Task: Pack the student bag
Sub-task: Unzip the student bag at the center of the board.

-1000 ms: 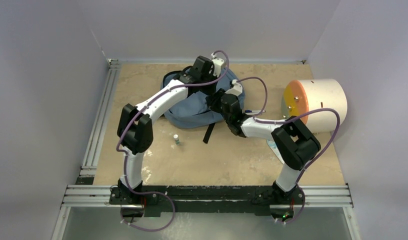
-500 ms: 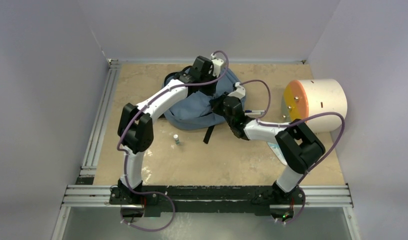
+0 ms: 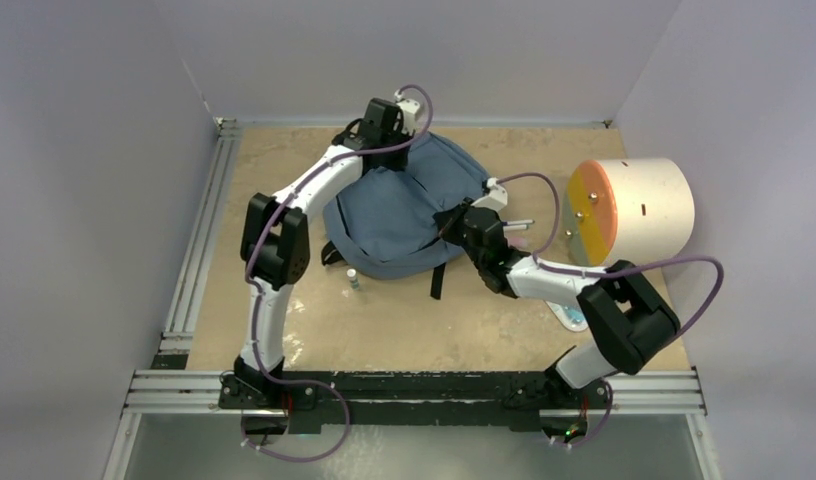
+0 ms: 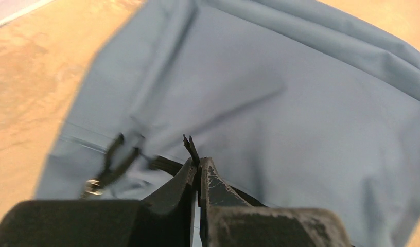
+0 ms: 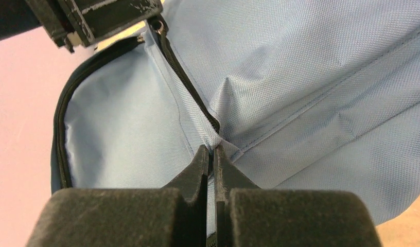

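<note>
Student bag [image 3: 394, 215] by worktop [image 3: 314, 320] far edge, middle | left gripper [image 4: 198, 163] jaws together on black tab [image 4: 190, 146] at bag's far end | right gripper [image 5: 212, 154] clamped on fabric fold beside zipper [image 5: 185, 82] | zipper line runs from right jaws toward left gripper

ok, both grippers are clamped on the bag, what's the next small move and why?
Probably lift the right gripper slightly, away from the left gripper. Both are shut on the student bag beside its partly open zipper, the right one pinching fabric right at it. Spreading them should widen the opening for packing.
</note>
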